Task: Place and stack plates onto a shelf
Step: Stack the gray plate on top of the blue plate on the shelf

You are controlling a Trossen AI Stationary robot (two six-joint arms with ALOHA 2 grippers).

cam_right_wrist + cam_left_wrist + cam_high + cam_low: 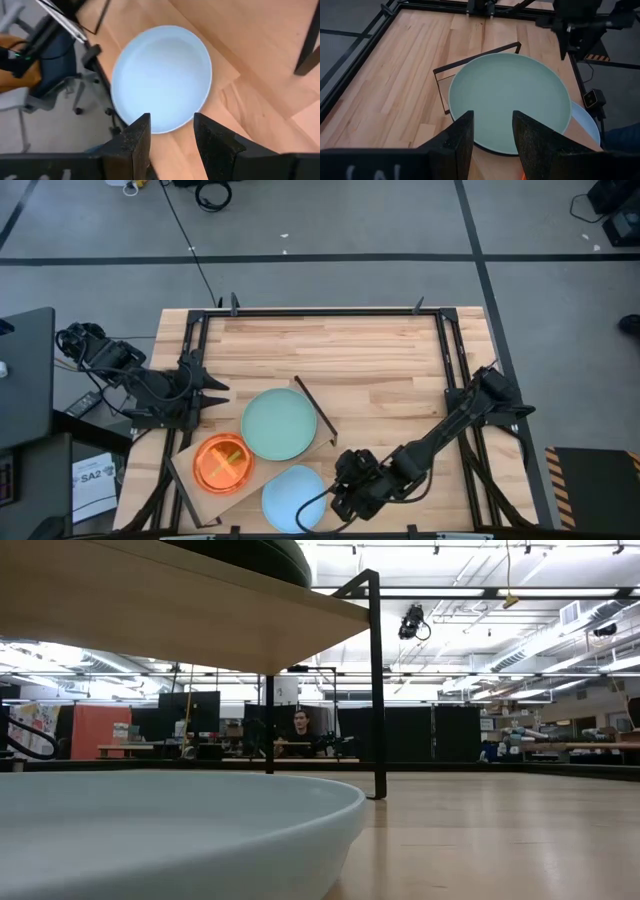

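In the high view, the pale rectangular wooden shelf with a thin black bar frame is lying at the lower centre of the frame on the slatted wooden tabletop. A round mint-green plate is sitting on its upper end, and a smaller translucent orange plate is sitting on its lower-left end. A round light-blue plate is resting on the tabletop just right of the shelf, at the bottom edge.

The right gripper is hovering beside the light-blue plate, its fingers standing apart and holding nothing. The left gripper is waiting at the left of the frame, near the mint-green plate, fingers likewise spread and empty.
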